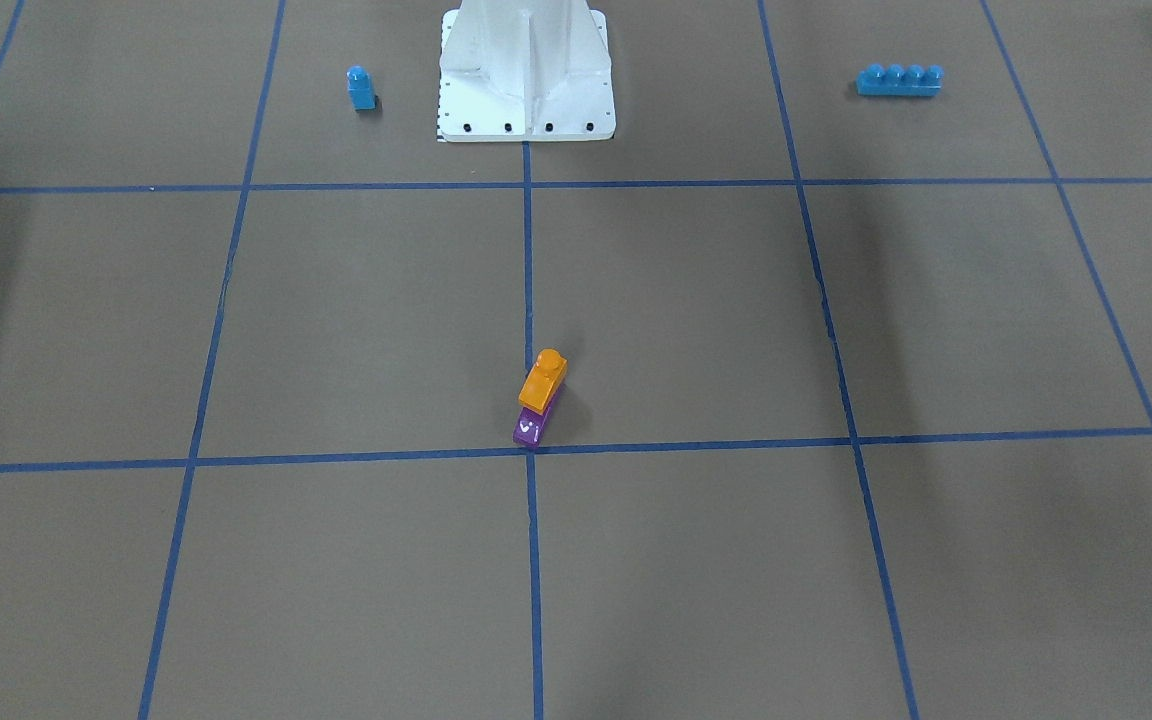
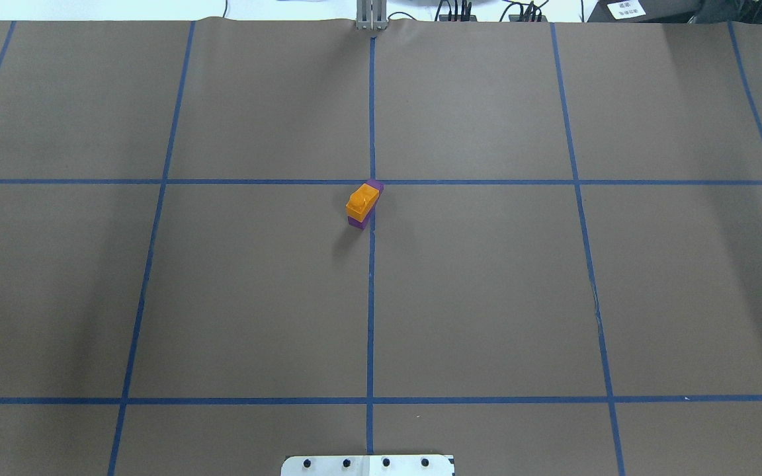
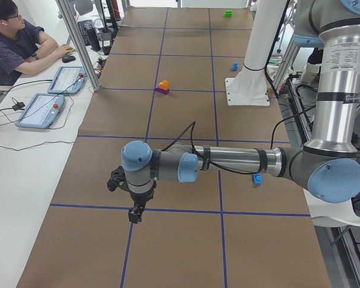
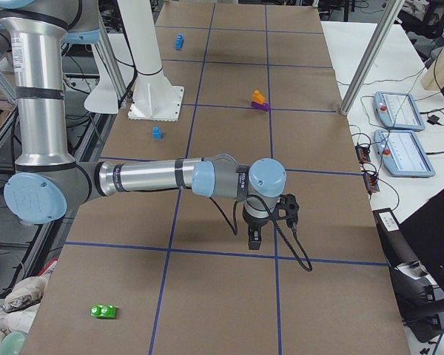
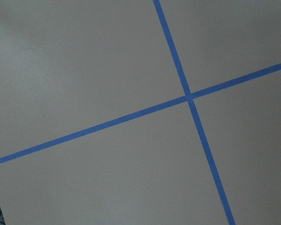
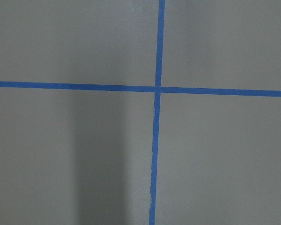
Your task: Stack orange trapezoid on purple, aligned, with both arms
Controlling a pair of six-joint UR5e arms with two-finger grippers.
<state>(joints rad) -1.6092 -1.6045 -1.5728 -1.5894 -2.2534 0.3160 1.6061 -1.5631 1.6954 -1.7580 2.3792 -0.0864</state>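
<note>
The orange trapezoid (image 1: 543, 380) sits on top of the purple block (image 1: 529, 430) near the table's middle, beside a crossing of tape lines. The purple's end sticks out from under it on the operators' side. The stack also shows in the overhead view, orange (image 2: 361, 200) on purple (image 2: 357, 222). Neither gripper touches it. My left gripper (image 3: 134, 213) hangs over the table far from the stack, seen only in the exterior left view. My right gripper (image 4: 254, 240) is likewise far off, seen only in the exterior right view. I cannot tell if either is open or shut. Both wrist views show only paper and tape.
A small blue single-stud block (image 1: 361, 88) and a long blue four-stud brick (image 1: 898, 80) lie on either side of the white robot base (image 1: 526, 90). A green block (image 4: 103, 311) lies at the table's end on my right. An operator (image 3: 15, 42) sits beside control tablets (image 3: 41, 111).
</note>
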